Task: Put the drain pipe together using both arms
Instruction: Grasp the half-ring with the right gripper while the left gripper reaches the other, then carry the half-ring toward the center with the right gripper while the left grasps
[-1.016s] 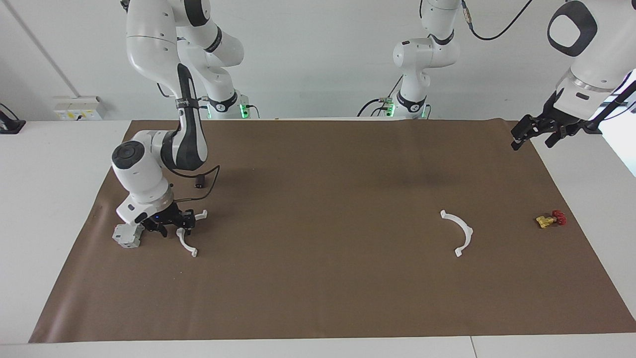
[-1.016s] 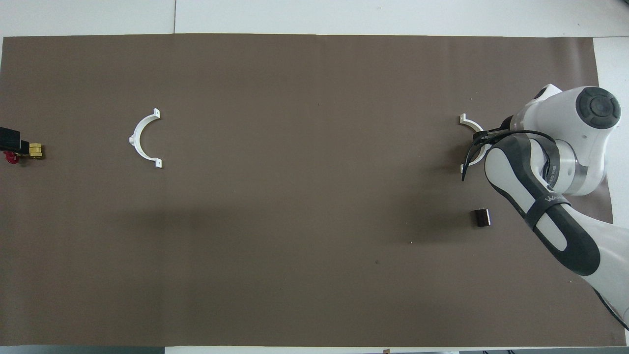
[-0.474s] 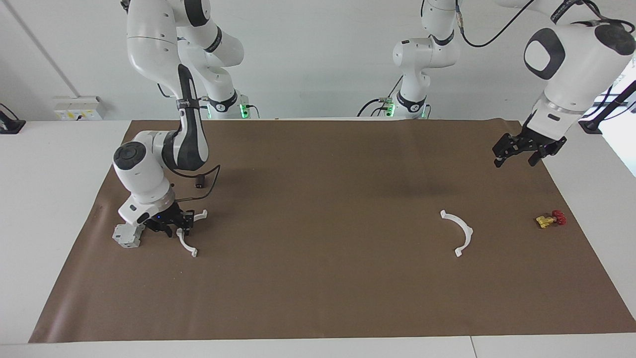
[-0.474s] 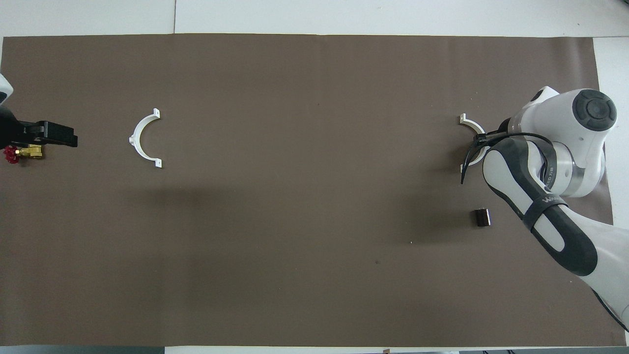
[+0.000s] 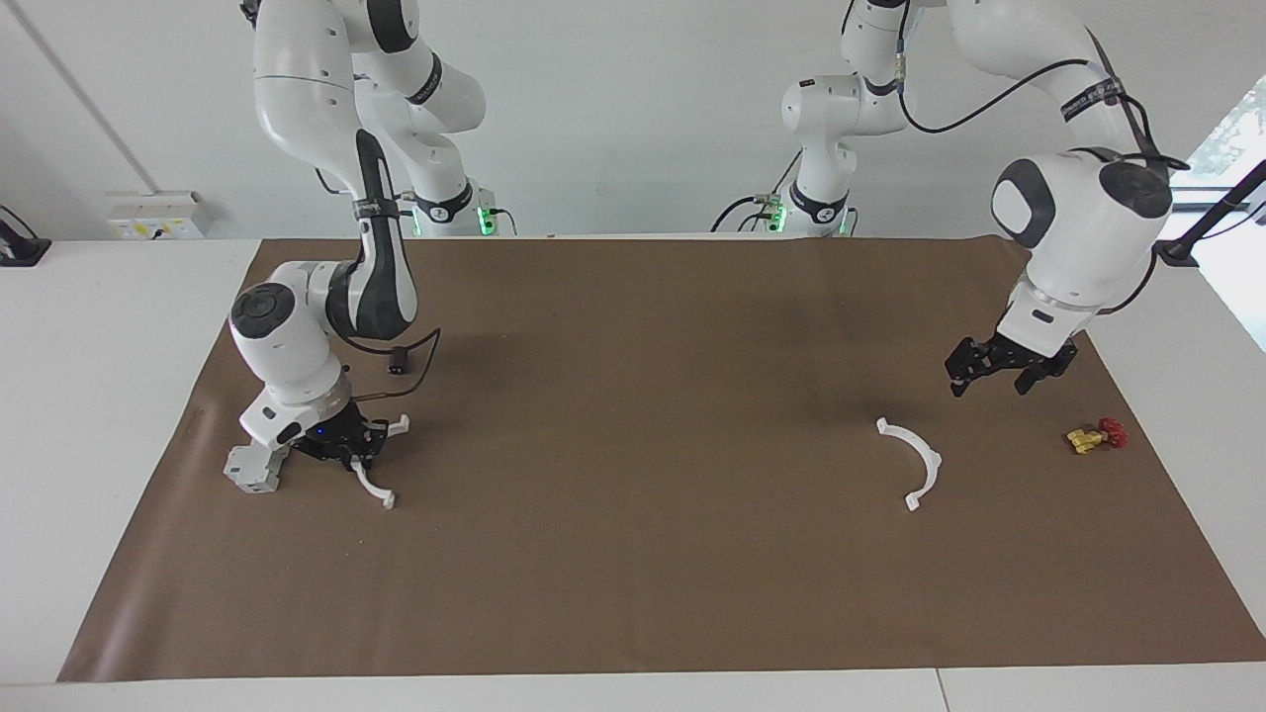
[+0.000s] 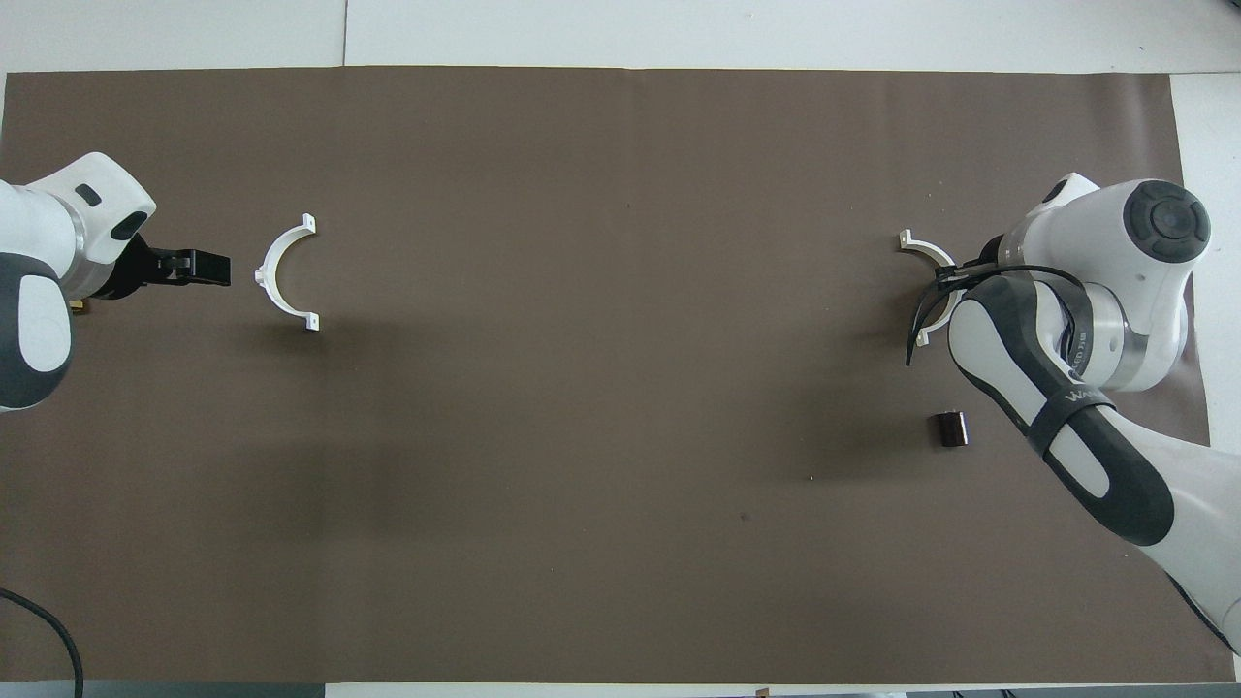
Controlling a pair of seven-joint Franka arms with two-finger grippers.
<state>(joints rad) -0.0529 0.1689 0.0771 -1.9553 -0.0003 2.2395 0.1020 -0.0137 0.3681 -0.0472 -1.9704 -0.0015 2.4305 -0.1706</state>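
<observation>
Mat (image 5: 633, 554) of brown paper covered the table and served as the ground for everything. Both views showed the right gripper (image 5: 348, 450), set low at the mat on the middle of one white half-ring (image 5: 374, 465); it looked clenched on that half-ring, though its fingers were mostly hidden. In the overhead view the right arm (image 6: 1086, 330) covered only part of that gripper, leaving the half-ring's (image 6: 926, 281) two ends in sight. The facing view alone showed a grey block (image 5: 252, 470) just beside the right gripper, toward the mat's edge at the right arm's end; the arm hid it from above. A small dark cylinder (image 6: 950, 428) lay nearer to the robots than that half-ring. The other half-ring (image 5: 915, 463) lay flat on the mat toward the left arm's end, untouched. The left gripper (image 5: 1001, 374) hung in the air over the mat, its jaws spread apart and holding nothing, pointed down from a bent wrist. In the overhead view it (image 6: 189, 269) appeared just beside the free half-ring (image 6: 284, 274). A small yellow and red valve (image 5: 1096, 435) sat near the mat's edge at the left arm's end.
</observation>
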